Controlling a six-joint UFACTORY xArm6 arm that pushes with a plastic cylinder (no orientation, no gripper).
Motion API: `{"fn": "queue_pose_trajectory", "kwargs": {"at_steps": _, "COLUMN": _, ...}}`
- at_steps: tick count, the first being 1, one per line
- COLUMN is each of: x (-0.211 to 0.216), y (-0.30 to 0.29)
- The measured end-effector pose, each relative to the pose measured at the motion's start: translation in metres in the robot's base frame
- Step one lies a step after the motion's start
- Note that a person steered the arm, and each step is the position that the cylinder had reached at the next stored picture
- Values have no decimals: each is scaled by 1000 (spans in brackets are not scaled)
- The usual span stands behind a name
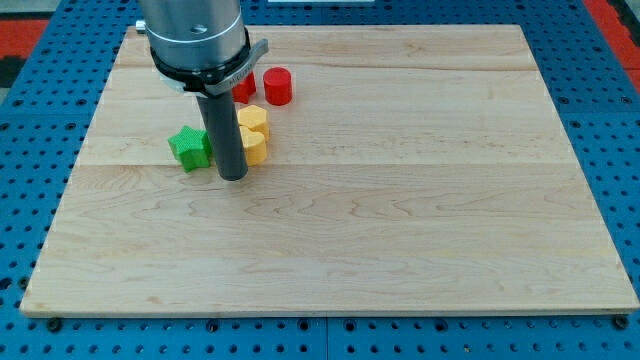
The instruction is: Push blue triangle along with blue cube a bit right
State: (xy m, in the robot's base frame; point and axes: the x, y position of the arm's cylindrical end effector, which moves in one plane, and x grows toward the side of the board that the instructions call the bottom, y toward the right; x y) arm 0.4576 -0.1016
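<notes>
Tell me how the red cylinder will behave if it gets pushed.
The red cylinder stands on its flat end, so it would probably slide, not roll. The wooden board looks smooth, so likely little drag. It looks squat, so tipping seems unlikely. My tip is below it, beside the yellow block.

Pale wooden board [400, 200] on blue pegboard [40, 150]

Clustered toward the view's top left — green star block [188, 147], yellow heart-shaped block [254, 133], red cylinder [277, 86], second red block [244, 88].

Blocks crowd the far-left of the worktop [400, 200]; the rest lies open.

My tip [233, 177] stands between the green star block [189, 148] on its left and the yellow heart block [253, 134] just right and behind. Farther back sit a red cylinder [278, 86] and a second red block [244, 88], partly hidden by the rod. Right, centre and near stretches give free passage.
</notes>
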Motion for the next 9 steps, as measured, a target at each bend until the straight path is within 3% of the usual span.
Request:
{"fn": "queue_pose_trajectory", "kwargs": {"at_steps": 2, "x": 3, "y": 3}}
{"fn": "queue_pose_trajectory", "kwargs": {"at_steps": 3, "x": 45, "y": 8}}
{"fn": "queue_pose_trajectory", "kwargs": {"at_steps": 6, "x": 1, "y": -148}}
{"fn": "queue_pose_trajectory", "kwargs": {"at_steps": 7, "x": -19, "y": -181}}
{"fn": "queue_pose_trajectory", "kwargs": {"at_steps": 8, "x": -72, "y": -203}}
{"fn": "queue_pose_trajectory", "kwargs": {"at_steps": 9, "x": -98, "y": -203}}
